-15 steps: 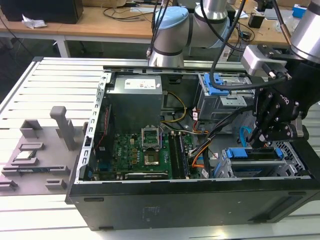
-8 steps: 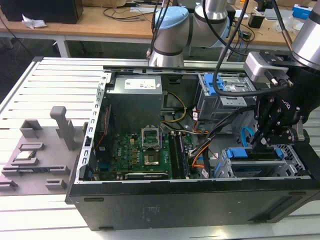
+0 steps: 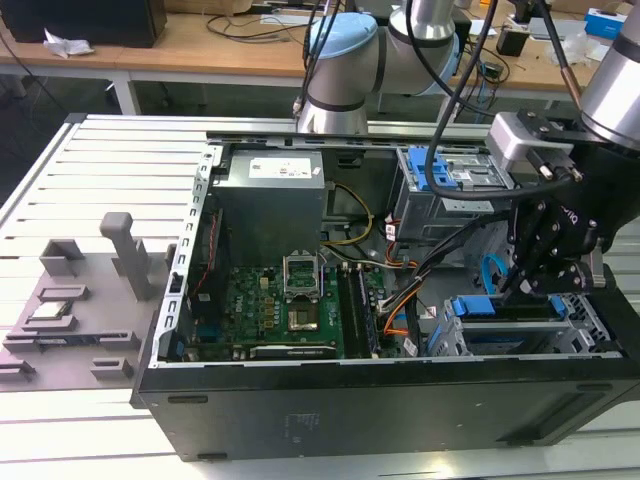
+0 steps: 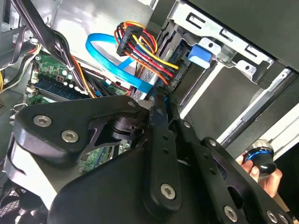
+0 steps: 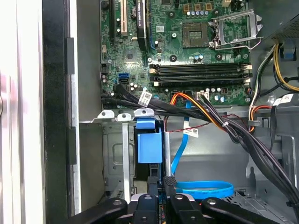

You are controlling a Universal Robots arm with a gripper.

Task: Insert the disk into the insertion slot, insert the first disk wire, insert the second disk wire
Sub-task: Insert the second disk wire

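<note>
Gripper (image 4: pixel 156 105) clenched on the plug end of the second disk wire (image 4: pixel 112 58), right at the disk (image 5: pixel 149 147) seated in the insertion slot (image 5: pixel 117 154); first disk wire (image 4: pixel 145 51) already plugged alongside, cable trailing toward the motherboard (image 5: pixel 187 51).

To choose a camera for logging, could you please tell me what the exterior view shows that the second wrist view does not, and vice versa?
Exterior view adds: the power supply and the grey fixture plate beside the case. Second wrist view adds: a person's hand by a blue-ringed knob. Both: the pincer and the light-blue cable.
</note>
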